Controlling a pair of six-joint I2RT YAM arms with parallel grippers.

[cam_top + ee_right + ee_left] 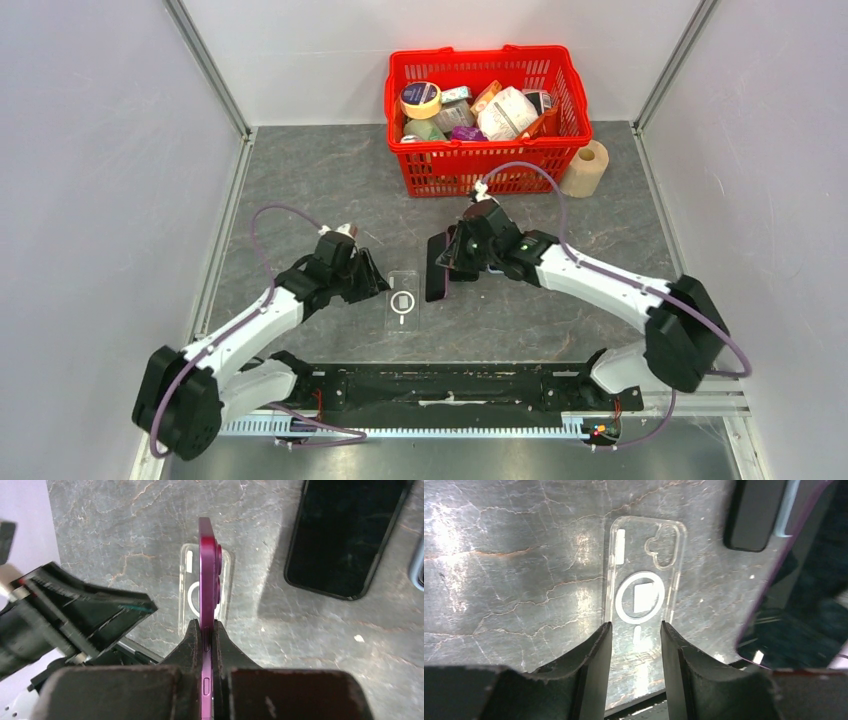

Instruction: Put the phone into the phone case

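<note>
Closest to the lens, the right pincer [209, 630] is clamped near the middle of the purple phone's long side. The phone stands on its long edge above the surface [125, 520], thin side up, with its camera bumps facing the right of that view. Its long axis runs roughly in line with the long axis of the clear phone case [644, 580]. The phone case lies flat on the surface between the two arms, camera cutout at its far end and ring mark near the middle. From the right wrist the phone overlaps the case, but whether they touch cannot be told. The left pincer [635, 630] hovers at the case's near end, jaws apart and gripping nothing, with the case's end showing through the gap. A black phone [350, 535] lies flat to the right of the case, apart from it and slightly skewed. Beside it a blue-grey thing [417, 565] is cut off by the frame. Farther out, a red basket [480, 160] crammed with packets sits by the far edge, with a beige roll [588, 168] just beside its right corner. Bare grey surface lies open left of the case and between it and the basket. Pale walls [100, 150] close both sides.
</note>
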